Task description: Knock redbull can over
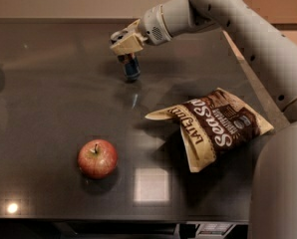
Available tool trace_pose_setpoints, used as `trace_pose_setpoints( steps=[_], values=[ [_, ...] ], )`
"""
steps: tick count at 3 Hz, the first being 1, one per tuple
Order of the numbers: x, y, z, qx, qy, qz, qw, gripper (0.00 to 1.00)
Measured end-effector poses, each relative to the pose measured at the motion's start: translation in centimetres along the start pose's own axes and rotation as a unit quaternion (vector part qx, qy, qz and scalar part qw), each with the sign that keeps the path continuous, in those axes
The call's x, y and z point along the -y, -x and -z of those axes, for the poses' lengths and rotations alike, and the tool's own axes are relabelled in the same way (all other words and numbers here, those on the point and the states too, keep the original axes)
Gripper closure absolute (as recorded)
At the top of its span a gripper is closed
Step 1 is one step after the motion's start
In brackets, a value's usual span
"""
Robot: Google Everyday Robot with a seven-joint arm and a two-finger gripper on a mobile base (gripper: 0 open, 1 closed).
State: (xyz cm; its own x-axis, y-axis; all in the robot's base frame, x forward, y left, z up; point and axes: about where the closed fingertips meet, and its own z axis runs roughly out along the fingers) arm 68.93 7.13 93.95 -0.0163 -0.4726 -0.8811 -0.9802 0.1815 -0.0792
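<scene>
1. The gripper (125,50) hangs in the upper middle of the frame, at the end of the pale arm (228,14) that reaches in from the upper right.
2. It sits right over the top of the redbull can (131,69), hiding the can's upper end. It is closed, and it has hold of the can.
3. The redbull can hangs tilted just above the dark worktop (49,83), upper middle of the frame, its blue lower part showing below the gripper.
4. A red apple (97,158) rests lower left of centre, well apart from the can.
5. A brown and cream chip bag (216,128) lies crumpled at right of centre.
</scene>
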Motion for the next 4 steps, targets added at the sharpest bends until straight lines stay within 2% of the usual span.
trace_pose_setpoints(
  steps=[1,2,3,4],
  values=[
    [-0.5,-0.8,0.6,-0.089,0.018,0.027,0.9955,1.00],
    [-1.2,-2.7,0.3,-0.182,0.045,0.050,0.9809,1.00],
    [-1.6,-4.2,-0.1,-0.258,0.063,0.070,0.9615,0.83],
    [-1.8,-5.0,-0.4,-0.318,0.069,0.095,0.9408,0.59]
  ],
)
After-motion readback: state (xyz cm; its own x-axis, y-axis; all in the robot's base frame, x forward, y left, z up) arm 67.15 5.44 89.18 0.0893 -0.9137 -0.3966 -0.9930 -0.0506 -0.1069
